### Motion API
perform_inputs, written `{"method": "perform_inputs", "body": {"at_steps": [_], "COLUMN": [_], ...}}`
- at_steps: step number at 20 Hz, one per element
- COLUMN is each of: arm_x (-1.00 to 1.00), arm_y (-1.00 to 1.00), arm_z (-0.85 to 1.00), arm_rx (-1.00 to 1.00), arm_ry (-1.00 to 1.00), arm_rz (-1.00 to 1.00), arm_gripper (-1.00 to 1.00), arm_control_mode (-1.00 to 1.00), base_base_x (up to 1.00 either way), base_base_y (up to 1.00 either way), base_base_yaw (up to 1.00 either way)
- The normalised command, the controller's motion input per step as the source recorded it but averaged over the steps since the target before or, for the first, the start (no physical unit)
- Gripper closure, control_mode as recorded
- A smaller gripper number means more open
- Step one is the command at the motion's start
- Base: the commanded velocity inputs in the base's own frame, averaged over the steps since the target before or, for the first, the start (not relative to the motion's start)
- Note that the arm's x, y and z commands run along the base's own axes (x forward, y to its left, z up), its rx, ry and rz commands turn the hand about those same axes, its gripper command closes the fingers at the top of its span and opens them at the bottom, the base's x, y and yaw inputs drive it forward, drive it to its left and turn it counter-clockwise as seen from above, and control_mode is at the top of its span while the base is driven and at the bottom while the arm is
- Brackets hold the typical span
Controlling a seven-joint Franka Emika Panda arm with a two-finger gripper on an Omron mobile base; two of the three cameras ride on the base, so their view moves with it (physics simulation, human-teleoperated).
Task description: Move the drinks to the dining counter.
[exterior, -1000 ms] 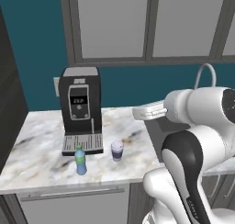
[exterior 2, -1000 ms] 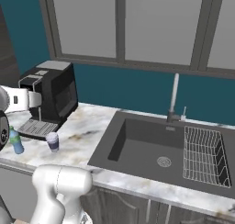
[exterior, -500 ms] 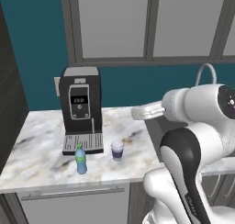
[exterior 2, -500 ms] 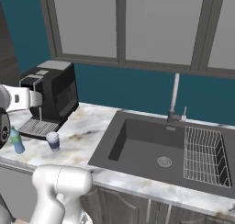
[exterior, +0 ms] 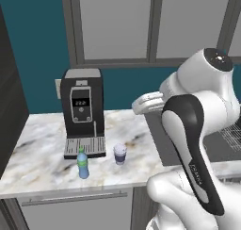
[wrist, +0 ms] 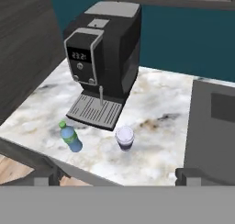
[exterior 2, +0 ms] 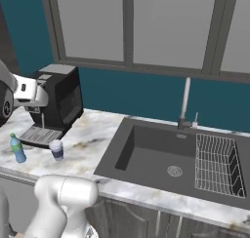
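Observation:
A small blue-green bottle (exterior: 83, 164) (exterior 2: 18, 149) (wrist: 70, 137) stands upright near the worktop's front edge, in front of the coffee machine. To its right stands a short white-and-purple lidded cup (exterior: 120, 154) (exterior 2: 56, 149) (wrist: 124, 138). My gripper (wrist: 117, 177) (exterior: 142, 104) hovers well above and behind both drinks. It is open, its fingertips wide apart with nothing between them. The dining counter is out of view.
A black coffee machine (exterior: 82, 111) (wrist: 105, 58) sits at the back of the marble worktop (exterior: 42, 153). A dark sink (exterior 2: 161, 159) with a tap (exterior 2: 184, 103) and a wire rack (exterior 2: 217, 161) lies to the right. A dark cabinet wall (exterior: 9, 120) bounds the left.
The arm's upper joints have risen and the hand has edged slightly left. The bottle and the cup stay in place.

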Motion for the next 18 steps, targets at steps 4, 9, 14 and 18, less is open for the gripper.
{"method": "perform_inputs", "body": {"at_steps": [4, 9, 14, 18], "arm_x": [0.04, 0.0, 0.0, 0.01], "arm_y": [0.0, 0.0, 0.0, 0.0], "arm_z": [-0.32, -0.44, -0.44, -0.36], "arm_rx": [-0.09, -0.09, -0.09, -0.03], "arm_ry": [0.26, 0.17, 0.16, 0.01], "arm_rz": [0.01, 0.03, 0.03, 0.07], "arm_gripper": [-1.0, -1.0, -1.0, -1.0], "arm_control_mode": [-1.0, -1.0, -1.0, -1.0], "base_base_x": [0.0, 0.0, 0.0, 0.0], "base_base_y": [0.0, 0.0, 0.0, 0.0], "base_base_yaw": [0.0, 0.0, 0.0, 0.0]}}
